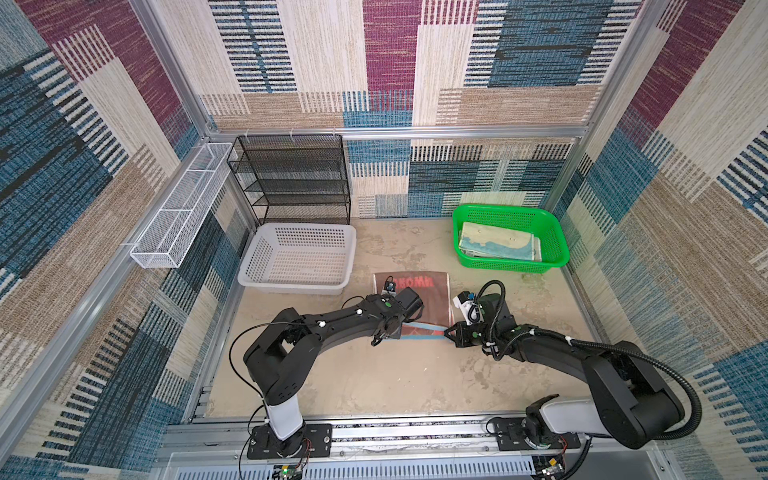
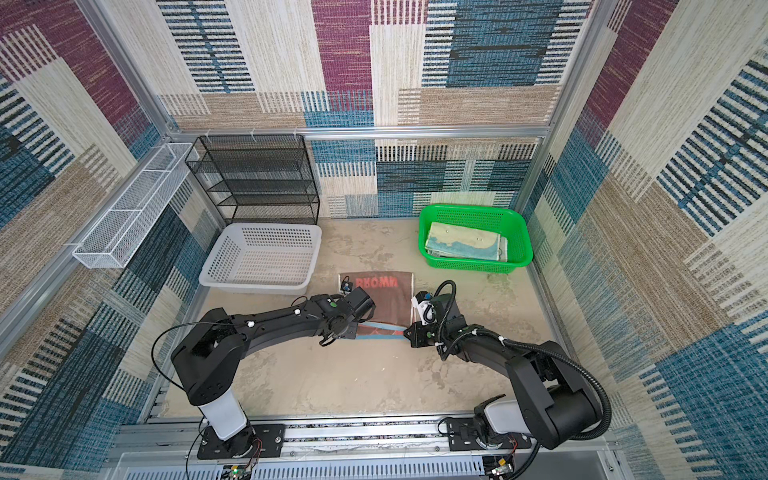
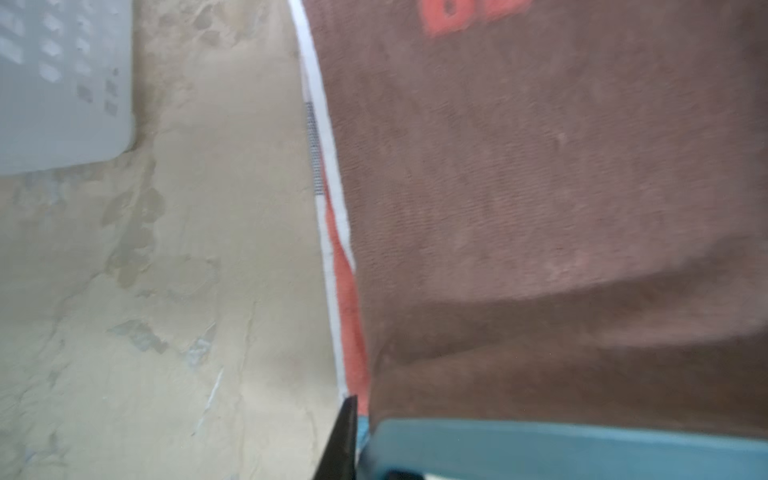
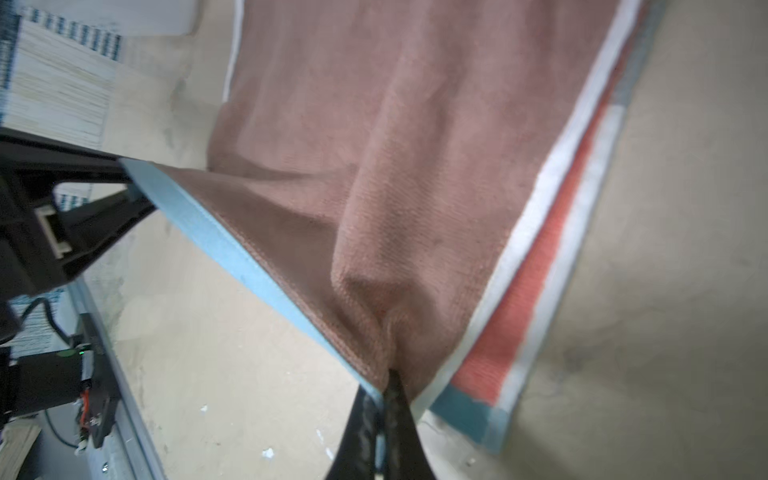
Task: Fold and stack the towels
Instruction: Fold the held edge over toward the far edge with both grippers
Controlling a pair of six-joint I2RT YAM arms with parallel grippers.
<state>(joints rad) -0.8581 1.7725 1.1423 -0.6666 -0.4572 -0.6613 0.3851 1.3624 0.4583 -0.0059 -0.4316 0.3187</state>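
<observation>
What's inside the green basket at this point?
The green basket holds a folded pale towel with a blue pattern, lying flat on top. Lower cloth edges peek out beside it. How many towels lie beneath it, and their patterns, is covered.

Centre: brown towel [image 1: 434, 305], brown terry with red block letters [image 1: 409, 282], light-blue hem [image 4: 232, 249] and white border; orange stripe [image 4: 519, 299] on the layer beneath.
Perforated green basket [image 1: 507, 265] holds a folded towel [image 1: 498, 241], cream with a teal wavy patch.
Perforated white basket [image 1: 257, 257].
Black mesh rack [image 1: 291, 178]; white mesh tray [image 1: 178, 208].
Mottled beige tabletop [image 1: 395, 374].
Patchwork walls [image 1: 390, 50]: maroon, blue, tan, cream, striped blocks.
</observation>
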